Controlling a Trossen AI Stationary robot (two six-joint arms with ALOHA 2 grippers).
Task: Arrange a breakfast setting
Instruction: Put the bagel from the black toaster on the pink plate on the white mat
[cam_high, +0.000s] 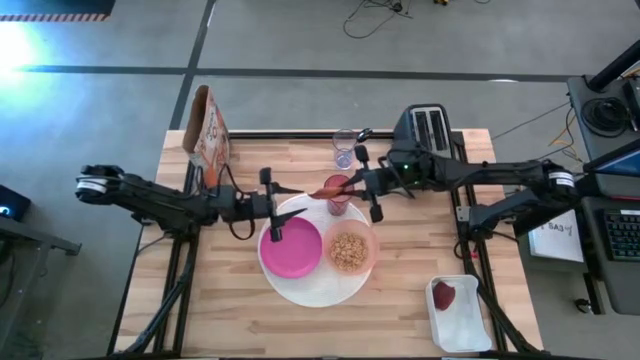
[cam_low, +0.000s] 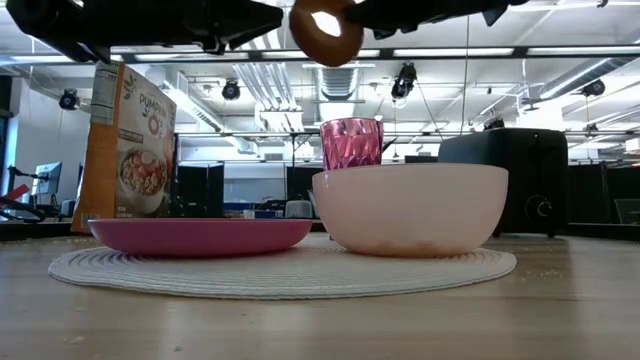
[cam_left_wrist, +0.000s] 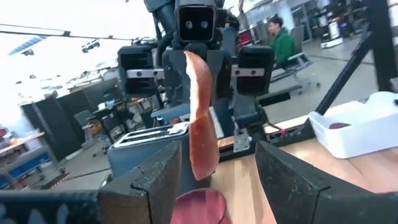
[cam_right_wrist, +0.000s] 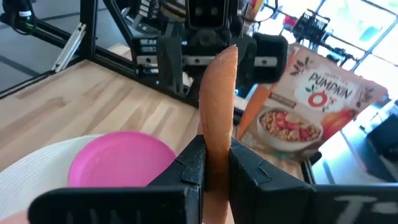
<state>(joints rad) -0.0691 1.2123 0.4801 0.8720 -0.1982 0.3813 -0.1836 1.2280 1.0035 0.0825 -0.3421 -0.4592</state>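
R gripper pinches bagel above white plate.

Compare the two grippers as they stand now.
The right gripper is shut on the bagel, holding it on edge in the air; the left gripper is open and holds nothing. The right one's fingers press the bagel's sides; the left one's stand apart on either side of it. Both meet above the white plate.
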